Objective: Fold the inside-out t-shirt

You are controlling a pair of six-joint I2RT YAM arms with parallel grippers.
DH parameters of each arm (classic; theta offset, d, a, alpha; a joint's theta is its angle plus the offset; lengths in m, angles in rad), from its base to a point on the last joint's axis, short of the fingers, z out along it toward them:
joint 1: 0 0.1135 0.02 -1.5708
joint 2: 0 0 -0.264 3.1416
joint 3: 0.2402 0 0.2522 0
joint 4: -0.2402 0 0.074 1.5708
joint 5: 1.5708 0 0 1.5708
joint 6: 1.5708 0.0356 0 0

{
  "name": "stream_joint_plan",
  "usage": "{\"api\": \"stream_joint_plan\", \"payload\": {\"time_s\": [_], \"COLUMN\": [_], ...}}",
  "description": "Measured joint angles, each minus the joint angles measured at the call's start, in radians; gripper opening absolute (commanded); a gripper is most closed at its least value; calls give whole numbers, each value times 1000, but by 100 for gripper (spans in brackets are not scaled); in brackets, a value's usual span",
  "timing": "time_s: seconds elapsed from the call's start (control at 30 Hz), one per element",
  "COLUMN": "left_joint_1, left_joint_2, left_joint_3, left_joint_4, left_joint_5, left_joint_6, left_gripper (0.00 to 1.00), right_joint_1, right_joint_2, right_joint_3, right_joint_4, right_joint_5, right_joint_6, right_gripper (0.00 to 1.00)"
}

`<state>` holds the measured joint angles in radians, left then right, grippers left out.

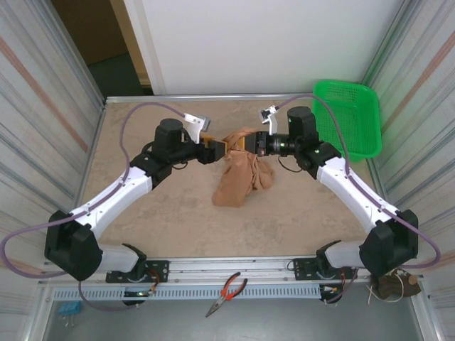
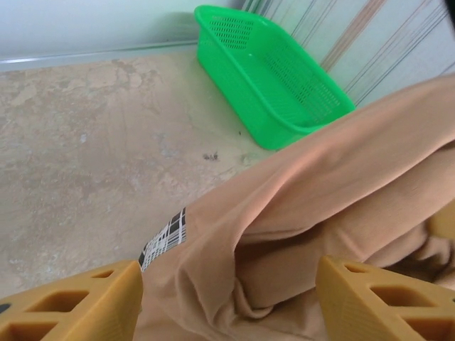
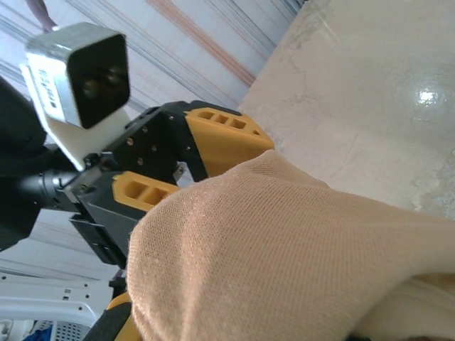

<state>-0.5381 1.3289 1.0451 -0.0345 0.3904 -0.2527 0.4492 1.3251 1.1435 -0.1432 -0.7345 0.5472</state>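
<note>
Over mottled beige table (image 1: 178,220), left end effector (image 1: 220,148) agape, right end effector (image 1: 252,144) pinching t-shirt (image 1: 238,181)

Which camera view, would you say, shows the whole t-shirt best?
The top external view: the whole bunched t-shirt is visible. The left wrist view shows folds and a printed label; the right wrist view, a close-up of its knit.

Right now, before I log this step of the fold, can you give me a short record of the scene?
garment: t-shirt, tan, bunched, top lifted, lower end reaching the table
left hand: open, jaws either side of the fabric
right hand: shut on the t-shirt's top
label: patterned, showing on the fabric
basket: green, far right corner, apart from the shirt
</note>
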Motion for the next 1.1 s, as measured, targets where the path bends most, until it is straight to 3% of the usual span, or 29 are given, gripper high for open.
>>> {"api": "stream_joint_plan", "payload": {"time_s": [0.37, 0.53, 0.6, 0.73, 0.87, 0.9, 0.93, 0.97, 1.03, 1.1], "left_joint_1": [-2, -7, -7, -7, -7, -7, -5, -3, 14, 39], "left_joint_2": [14, 73, 100, 150, 177, 173, 166, 155, 124, 93], "left_joint_3": [30, 77, 85, 87, 82, 76, 67, 54, 12, -31], "left_joint_4": [-5, 13, 21, 34, 56, 69, 84, 98, 138, 177], "left_joint_5": [28, 47, 66, 146, 202, 204, 202, 196, 189, 186], "left_joint_6": [58, 58, 56, 54, 10, -6, -25, -47, -106, -172], "left_gripper": [68, 63, 50, 0, 0, 0, 0, 0, 0, 0], "right_joint_1": [21, 35, 28, -8, -58, -68, -79, -90, -114, -134], "right_joint_2": [59, 64, 64, 64, 67, 71, 76, 84, 96, 97], "right_joint_3": [75, 91, 91, 91, 87, 85, 81, 76, 59, 27], "right_joint_4": [-53, -87, -94, -95, -89, -86, -82, -79, -67, -67], "right_joint_5": [0, -7, -19, -66, -118, -128, -134, -134, -122, -64], "right_joint_6": [-27, -54, -61, -62, -62, -63, -61, -63, -63, -58], "right_gripper": [0, 0, 0, 0, 0, 11, 40, 57, 67, 68]}}
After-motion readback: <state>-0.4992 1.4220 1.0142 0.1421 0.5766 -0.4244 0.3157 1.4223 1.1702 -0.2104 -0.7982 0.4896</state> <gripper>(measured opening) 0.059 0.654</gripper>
